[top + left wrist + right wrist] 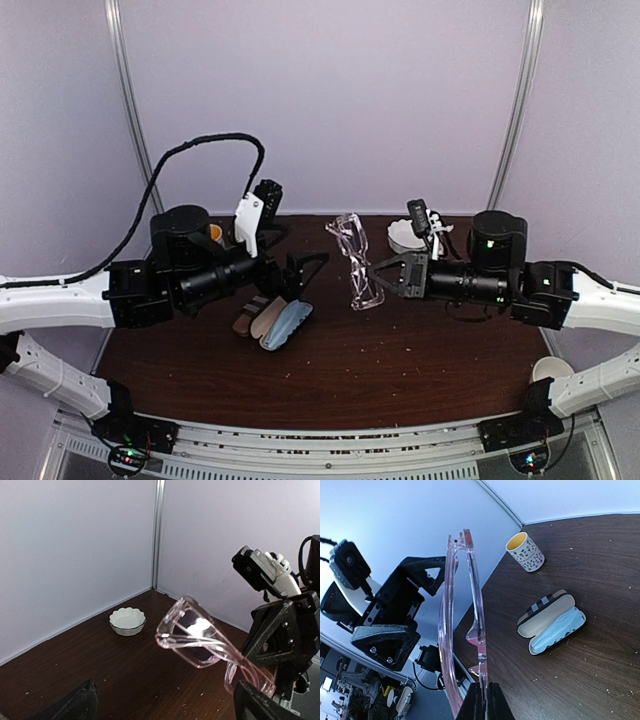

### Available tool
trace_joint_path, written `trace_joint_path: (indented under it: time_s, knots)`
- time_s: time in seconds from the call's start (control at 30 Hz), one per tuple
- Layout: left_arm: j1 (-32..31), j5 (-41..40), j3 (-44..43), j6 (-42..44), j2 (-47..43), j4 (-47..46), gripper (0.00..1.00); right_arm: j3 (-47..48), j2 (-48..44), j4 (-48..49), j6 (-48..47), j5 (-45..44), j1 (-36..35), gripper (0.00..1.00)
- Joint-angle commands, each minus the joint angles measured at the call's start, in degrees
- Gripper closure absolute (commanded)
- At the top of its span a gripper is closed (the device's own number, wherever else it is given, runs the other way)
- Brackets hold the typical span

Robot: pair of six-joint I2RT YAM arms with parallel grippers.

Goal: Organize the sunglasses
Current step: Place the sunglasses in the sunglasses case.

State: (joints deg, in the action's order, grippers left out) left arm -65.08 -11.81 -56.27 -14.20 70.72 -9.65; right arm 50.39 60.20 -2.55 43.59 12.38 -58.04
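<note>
- Your right gripper (482, 700) is clamped on the thin pink-framed, clear-lensed glasses (356, 262), pinching one edge of the frame. They hang in the air off the table, to the right of and beyond the open tan striped case with the pale blue lining (277, 322).
- Your left gripper (312, 268) is spread wide and holds nothing. It hovers over the case's far end, facing the glasses from just beside them.
- This looks like a hand-over or a two-handed fold before the glasses go into the case.
- Bring the left jaws onto the frame bridge or a solid corner, not across a lens, and release the right only once the left has closed firmly.
- Hold the glasses level, because one pinch at the edge lets them swing.
- The frame is see-through and glossy, so it will probably slip and flex. I cannot tell whether its arms are fully folded.
- The dark pair shows in no view.
</note>
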Motion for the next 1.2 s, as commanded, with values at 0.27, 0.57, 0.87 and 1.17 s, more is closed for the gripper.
trace_joint_path:
  time_s: [0.27,0.57,0.87,1.17]
  knots:
    - [0.9,-20.9,4.9,5.7,-11.3,26.9,0.02,-0.6,5.1,-0.8,14.7,-17.2,-2.1,1.0]
    - [4.0,-25.4,1.1,8.1,-17.6,47.9,0.02,3.2,10.7,-3.4,24.7,-31.2,-9.3,1.0]
    - [14.3,-19.9,5.3,9.9,-19.7,45.5,0.02,11.3,19.3,-11.5,40.0,-45.6,-17.2,1.0]
    - [17.4,-22.7,4.7,8.5,-17.3,47.6,0.02,22.5,34.5,-14.1,52.1,-47.4,-18.9,1.0]
